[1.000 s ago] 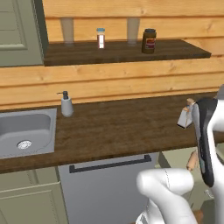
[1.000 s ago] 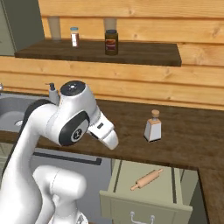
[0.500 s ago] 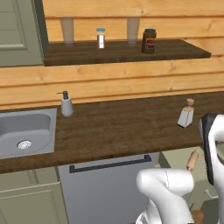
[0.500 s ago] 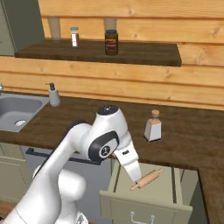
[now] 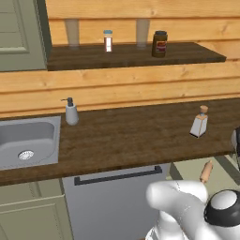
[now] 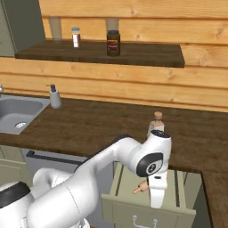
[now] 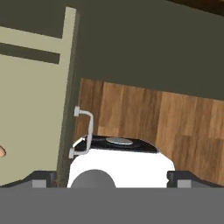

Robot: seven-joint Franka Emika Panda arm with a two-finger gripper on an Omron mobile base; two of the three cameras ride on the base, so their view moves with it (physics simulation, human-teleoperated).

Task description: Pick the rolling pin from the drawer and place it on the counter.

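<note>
The rolling pin (image 5: 205, 171) lies in the open sage-green drawer (image 6: 133, 209), below the front edge of the dark wood counter (image 5: 131, 136). In the right base view one tan end of the rolling pin (image 6: 140, 188) pokes out to the left of my hand. My gripper (image 6: 156, 202) points down past the drawer's front edge, short of the pin. In the hand view the gripper (image 7: 113, 179) stands open, its dark fingertips (image 7: 41, 177) far apart with nothing between them. A sliver of the pin (image 7: 1, 151) shows at the left edge, on the pale drawer floor (image 7: 30, 109).
A cork-topped bottle (image 6: 156, 122) stands on the counter just behind the drawer. A soap dispenser (image 5: 71, 111) stands by the steel sink (image 5: 23, 140). A grey panel with a black bar handle (image 5: 117, 176) sits left of the drawer. Jars stand on the upper shelf (image 5: 136, 54).
My arm has swung right and downward, from in front of the counter to the front of the open drawer, bringing the hand down short of the rolling pin. The pin itself has not moved.
</note>
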